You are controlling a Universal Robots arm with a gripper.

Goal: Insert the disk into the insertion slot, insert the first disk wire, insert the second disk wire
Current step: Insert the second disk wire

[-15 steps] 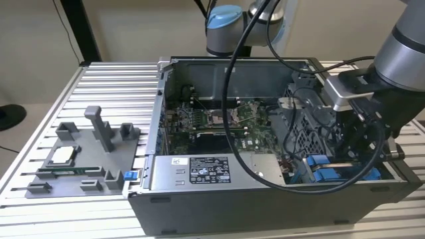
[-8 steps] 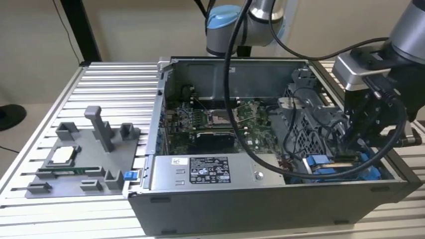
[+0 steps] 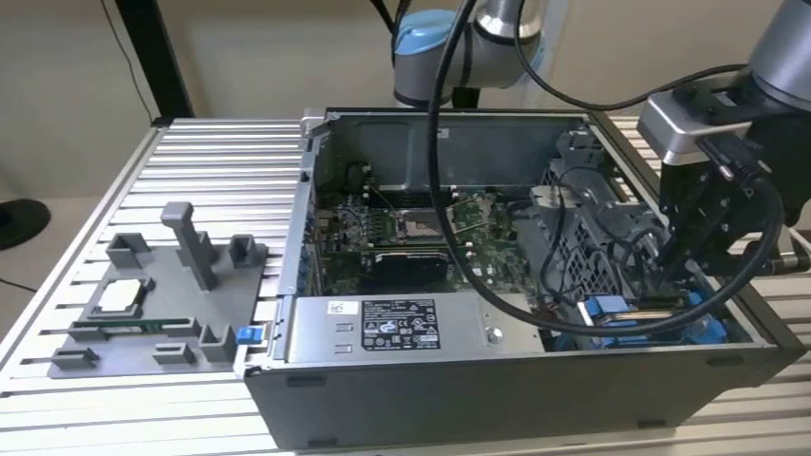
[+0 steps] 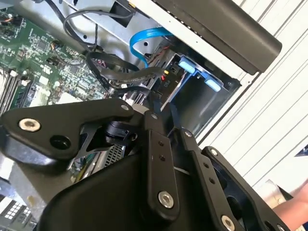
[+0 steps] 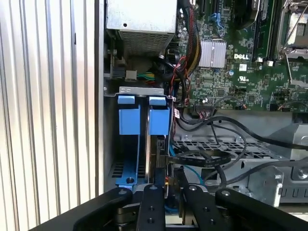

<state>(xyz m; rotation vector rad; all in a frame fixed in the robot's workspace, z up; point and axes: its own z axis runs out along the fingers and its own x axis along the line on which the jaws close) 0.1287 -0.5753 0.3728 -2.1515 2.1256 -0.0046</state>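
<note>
An open computer case (image 3: 507,399) is seen lying on a ribbed metal tabletop (image 3: 216,171). The gripper (image 3: 671,285) is lowered into the corner of the case at the exterior view's right, beside the grey perforated drive cage (image 3: 595,247).

In the first wrist view, the disk (image 5: 159,154) is seen edge-on, seated in the insertion slot (image 5: 130,144) between blue plastic clips (image 5: 144,118), just beside the case wall. The black links of the gripper (image 5: 168,202) are positioned directly over the disk's near end, where a black cable (image 5: 202,156) is attached. The jaws are apart and not clamped on anything.

The motherboard (image 3: 419,223) lies exposed at the case centre. The silver power-supply box (image 3: 393,328) is mounted along the near wall. A grey fixture tray (image 3: 152,304) rests on the tabletop, right beside the case.
</note>
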